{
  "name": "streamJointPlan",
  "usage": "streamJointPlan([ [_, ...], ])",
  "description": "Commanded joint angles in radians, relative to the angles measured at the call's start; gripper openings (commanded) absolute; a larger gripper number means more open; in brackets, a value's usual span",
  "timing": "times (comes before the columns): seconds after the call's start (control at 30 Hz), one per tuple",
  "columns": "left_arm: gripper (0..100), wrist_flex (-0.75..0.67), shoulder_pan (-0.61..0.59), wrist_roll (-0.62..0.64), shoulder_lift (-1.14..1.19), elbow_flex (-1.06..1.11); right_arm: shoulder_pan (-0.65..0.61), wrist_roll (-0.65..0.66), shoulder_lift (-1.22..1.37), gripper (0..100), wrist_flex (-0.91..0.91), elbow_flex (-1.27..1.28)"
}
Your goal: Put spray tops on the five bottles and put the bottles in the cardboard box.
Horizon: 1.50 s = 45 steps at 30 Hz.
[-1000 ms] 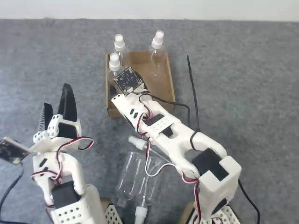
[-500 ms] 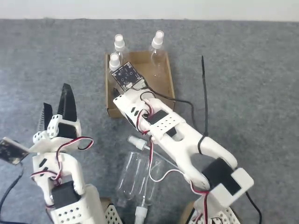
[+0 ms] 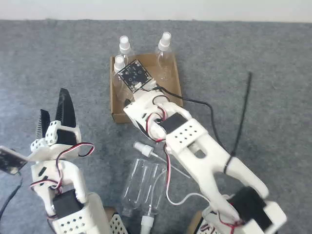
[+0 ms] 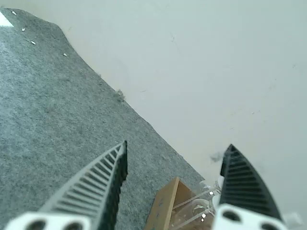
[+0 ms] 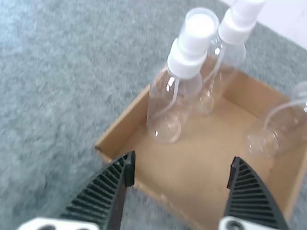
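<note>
My right end effector [image 5: 183,165] hangs wide open and empty over the box [image 5: 120,133]. Three capped bottles [image 5: 173,98] stand along its far and left walls, probably leaving room. My left end effector [image 4: 177,146] gapes empty too. Two uncapped bottles [image 3: 139,180] lie on the tabletop [image 3: 253,58].

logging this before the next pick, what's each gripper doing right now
Left gripper: open, holding nothing.
Right gripper: open, holding nothing, above the cardboard box.
</note>
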Motion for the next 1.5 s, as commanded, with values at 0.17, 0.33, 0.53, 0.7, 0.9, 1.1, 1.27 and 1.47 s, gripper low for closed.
streamJointPlan([
  [0.17, 30, -0.028, -0.003, 0.008, -0.014, -0.022, 0.019, -0.012, -0.2, 27.0, 0.269, -0.006],
  [0.33, 30, -0.028, -0.003, 0.008, -0.014, -0.022, 0.016, -0.012, -0.28, 27.0, 0.415, -0.006],
  [0.53, 30, -0.031, -0.003, 0.008, -0.014, -0.013, 0.015, -0.012, -0.395, 27.0, 0.61, -0.006],
  [0.7, 30, -0.031, -0.002, 0.008, -0.014, -0.013, 0.004, -0.012, -0.446, 27.3, 0.748, -0.006],
  [0.9, 30, -0.031, -0.002, 0.008, -0.014, -0.013, -0.005, -0.012, -0.493, 27.4, 0.875, -0.008],
  [1.1, 30, -0.029, -0.002, 0.008, -0.014, -0.013, -0.119, -0.095, -0.506, 27.4, 0.998, -0.008],
  [1.27, 30, -0.029, 0.0, 0.008, -0.014, -0.013, -0.236, -0.437, -0.453, 27.4, 1.027, -0.006],
  [1.47, 30, -0.028, 0.0, 0.008, -0.014, -0.013, -0.349, -0.681, -0.302, 27.4, 1.021, -0.006],
])
